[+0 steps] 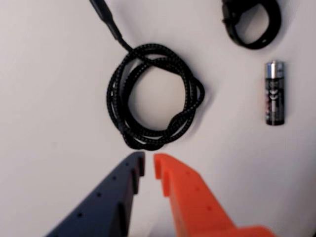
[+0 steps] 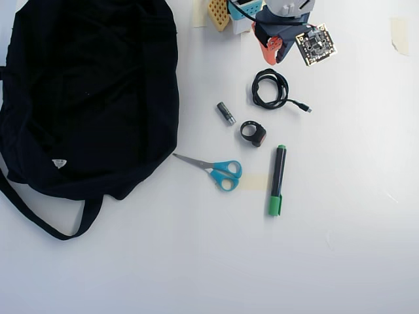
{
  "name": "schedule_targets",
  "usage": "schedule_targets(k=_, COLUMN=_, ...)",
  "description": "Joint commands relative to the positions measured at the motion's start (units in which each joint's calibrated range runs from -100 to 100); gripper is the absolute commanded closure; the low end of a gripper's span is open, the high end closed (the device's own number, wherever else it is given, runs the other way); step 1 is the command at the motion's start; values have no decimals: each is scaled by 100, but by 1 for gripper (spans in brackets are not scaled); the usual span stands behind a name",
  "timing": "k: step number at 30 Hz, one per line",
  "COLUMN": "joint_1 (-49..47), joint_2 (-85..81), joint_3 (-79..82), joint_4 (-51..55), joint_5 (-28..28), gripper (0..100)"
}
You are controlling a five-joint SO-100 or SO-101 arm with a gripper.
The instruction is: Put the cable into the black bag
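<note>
1. In the wrist view the tool (image 1: 149, 165) sits nearest the camera, one finger dark blue and the other orange, with the tips close together and only a narrow slit between them. It holds nothing and hangs just short of the coil's near edge.

2. The cable (image 1: 154, 96) lies flat on the white surface (image 1: 54, 108) just beyond the tips, wound in a small round coil of several overlapping turns. Its straight tail with the plug runs away towards the top of the wrist view.

3. My judgement is that the step in hand is the grasp. To do it well, the fingers should spread wider than the bundled strands, come down astride the near arc of the coil, and close across all the turns so none slips free and the coil lifts whole.

4. A battery (image 1: 274, 93) lies to the right of the coil in the wrist view, and a small black ring (image 1: 252, 22) lies beyond that. Both are apart from the cable, so a descent on the near arc should miss them.

5. In the overhead view the scissors (image 2: 213, 170) and a green marker (image 2: 277, 181) lie farther off.

6. The black bag (image 2: 91, 91) lies well apart from the cable, at the left of the overhead view, slumped flat with its strap trailing. I cannot make out its opening or any contents, so the mouth may need finding before the drop.
</note>
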Motion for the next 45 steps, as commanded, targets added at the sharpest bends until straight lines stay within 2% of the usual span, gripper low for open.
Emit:
schedule_targets(k=1, joint_1=26, joint_2=-3, joint_3=66, joint_4=-238, joint_5=22, gripper=97)
schedule_targets(k=8, joint_1=33, joint_2=39, joint_3=237, joint_4=-505, joint_5=17, gripper=88)
schedule_targets(k=18, joint_1=26, joint_2=844, joint_3=147, joint_4=-1022, joint_5=22, gripper=87)
schedule_targets(k=29, joint_1=-4, joint_2=960, joint_3=147, joint_4=-1194, joint_5=22, gripper=87)
schedule_targets(k=36, joint_1=11, joint_2=968, joint_3=174, joint_4=-1229, joint_5=6, gripper=73)
schedule_targets(k=45, joint_1=11, joint_2=1483, joint_3=-69, joint_4=-1367, joint_5=-130, gripper=72)
